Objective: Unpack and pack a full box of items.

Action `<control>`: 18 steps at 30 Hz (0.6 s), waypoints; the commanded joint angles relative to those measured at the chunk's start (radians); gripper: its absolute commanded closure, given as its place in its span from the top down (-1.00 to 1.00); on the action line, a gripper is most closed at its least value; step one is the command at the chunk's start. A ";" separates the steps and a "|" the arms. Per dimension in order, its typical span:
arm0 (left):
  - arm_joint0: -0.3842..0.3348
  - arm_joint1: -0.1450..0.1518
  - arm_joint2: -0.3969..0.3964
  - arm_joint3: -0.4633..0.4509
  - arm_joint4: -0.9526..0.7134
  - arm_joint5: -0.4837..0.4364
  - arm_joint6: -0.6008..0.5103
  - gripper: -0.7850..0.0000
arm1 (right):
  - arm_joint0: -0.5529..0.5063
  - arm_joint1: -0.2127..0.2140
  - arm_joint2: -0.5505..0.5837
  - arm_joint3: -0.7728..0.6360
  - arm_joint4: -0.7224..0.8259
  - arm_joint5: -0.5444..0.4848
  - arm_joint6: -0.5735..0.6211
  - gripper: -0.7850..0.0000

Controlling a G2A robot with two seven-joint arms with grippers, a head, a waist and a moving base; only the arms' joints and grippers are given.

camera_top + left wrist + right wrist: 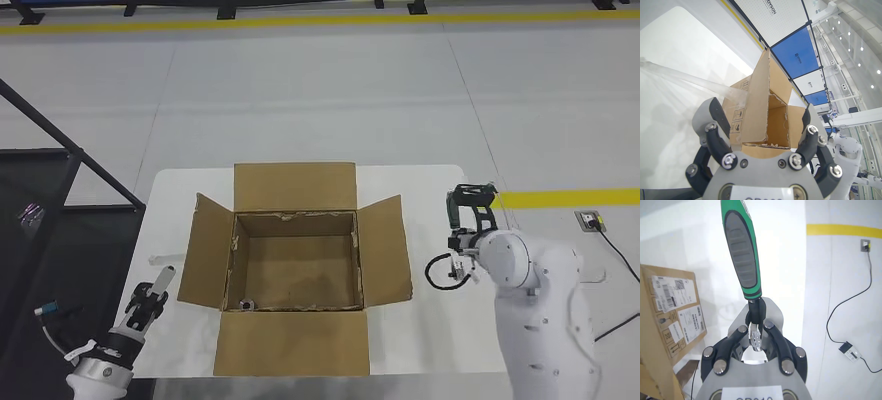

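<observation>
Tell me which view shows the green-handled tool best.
Right wrist view: the green-handled tool is close up, its metal end clamped between the fingers of the right gripper. The top view shows it small and dark beside the box. The left wrist view faces the box.

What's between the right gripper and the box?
Nothing. In the top view the table is bare between the box and the right gripper, which holds a green-handled tool.

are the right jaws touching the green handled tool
Touching. The right wrist view shows the right gripper with jaws shut on the shank of the green-handled tool, just below its grip.
</observation>
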 commanded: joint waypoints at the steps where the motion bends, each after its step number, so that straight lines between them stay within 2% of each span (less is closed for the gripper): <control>1: 0.000 0.000 0.000 0.000 0.000 0.000 0.000 1.00 | 0.041 0.003 0.010 0.121 0.036 -0.027 -0.014 -1.00; 10: 0.000 0.000 0.000 0.000 0.000 0.000 0.000 1.00 | 0.158 0.021 0.043 0.466 0.102 -0.079 -0.087 -1.00; 18: 0.000 0.000 0.000 0.000 0.000 0.000 0.000 1.00 | 0.185 0.030 0.041 0.612 0.137 -0.085 -0.201 -1.00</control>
